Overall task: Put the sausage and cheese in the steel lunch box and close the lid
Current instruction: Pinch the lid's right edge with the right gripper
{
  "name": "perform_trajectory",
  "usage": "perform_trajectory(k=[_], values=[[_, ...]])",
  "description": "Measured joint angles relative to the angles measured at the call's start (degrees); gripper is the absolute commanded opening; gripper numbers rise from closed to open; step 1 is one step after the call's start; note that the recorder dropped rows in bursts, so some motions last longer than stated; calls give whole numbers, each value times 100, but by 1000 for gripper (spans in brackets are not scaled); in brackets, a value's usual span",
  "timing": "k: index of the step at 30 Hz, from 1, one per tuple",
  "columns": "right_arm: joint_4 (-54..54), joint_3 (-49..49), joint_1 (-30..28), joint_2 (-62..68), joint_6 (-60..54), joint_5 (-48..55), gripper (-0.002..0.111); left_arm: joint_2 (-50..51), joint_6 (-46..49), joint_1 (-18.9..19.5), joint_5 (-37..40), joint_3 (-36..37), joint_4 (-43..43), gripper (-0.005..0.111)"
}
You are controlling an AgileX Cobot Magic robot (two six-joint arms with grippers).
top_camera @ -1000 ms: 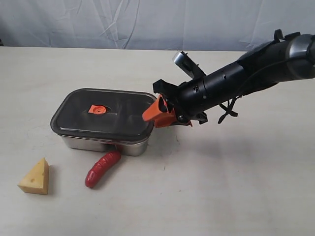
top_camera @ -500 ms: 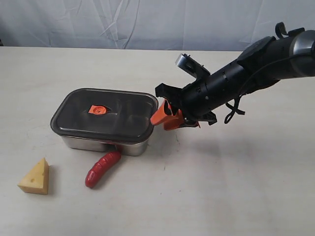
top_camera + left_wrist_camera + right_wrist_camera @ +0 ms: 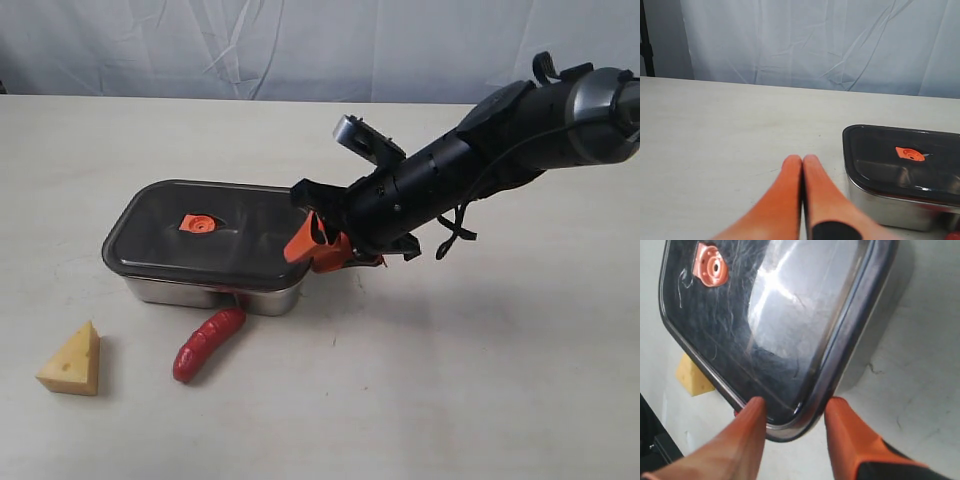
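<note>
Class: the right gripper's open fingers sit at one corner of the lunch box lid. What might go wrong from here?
The right gripper straddles only a corner of the lid; such a small bite may slip or tip the lid.
The left gripper is shut and apart from the steel lunch box, so a tight lid might drag the unheld box along.
The sausage lies right by the box front; a sliding box could knock it away.

Beige table point(image 3: 480, 380), white curtain point(image 3: 300, 50)
</note>
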Motion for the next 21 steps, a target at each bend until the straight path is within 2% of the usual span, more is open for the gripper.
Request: perform_trajectory(k=[21], values=[[841,0,0,0,0,215,40,0,0,0,0,0,0,0]])
